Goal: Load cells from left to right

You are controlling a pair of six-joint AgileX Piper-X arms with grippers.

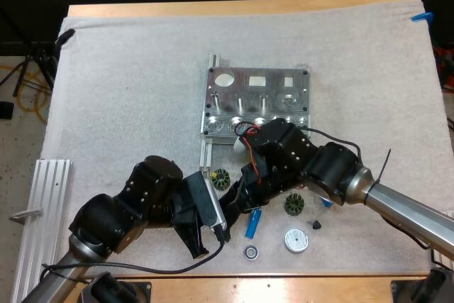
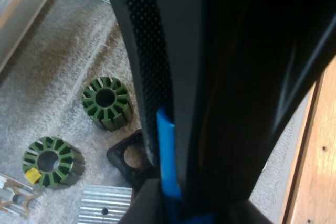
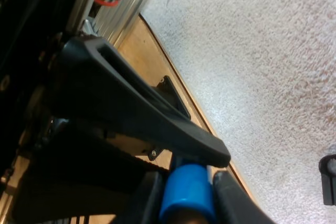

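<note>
Blue cell point(image 1: 252, 225) pinched by right claw point(image 1: 248, 212), beside left claw point(image 1: 221, 225); left claw's state: cannot tell; at least two cells; two green stators point(image 1: 220, 179) flanking right claw.

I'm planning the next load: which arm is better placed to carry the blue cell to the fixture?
Probably right: the right hand presses on the blue cell from both sides, close beside the metal fixture. The left hand sits farther from it.
</note>
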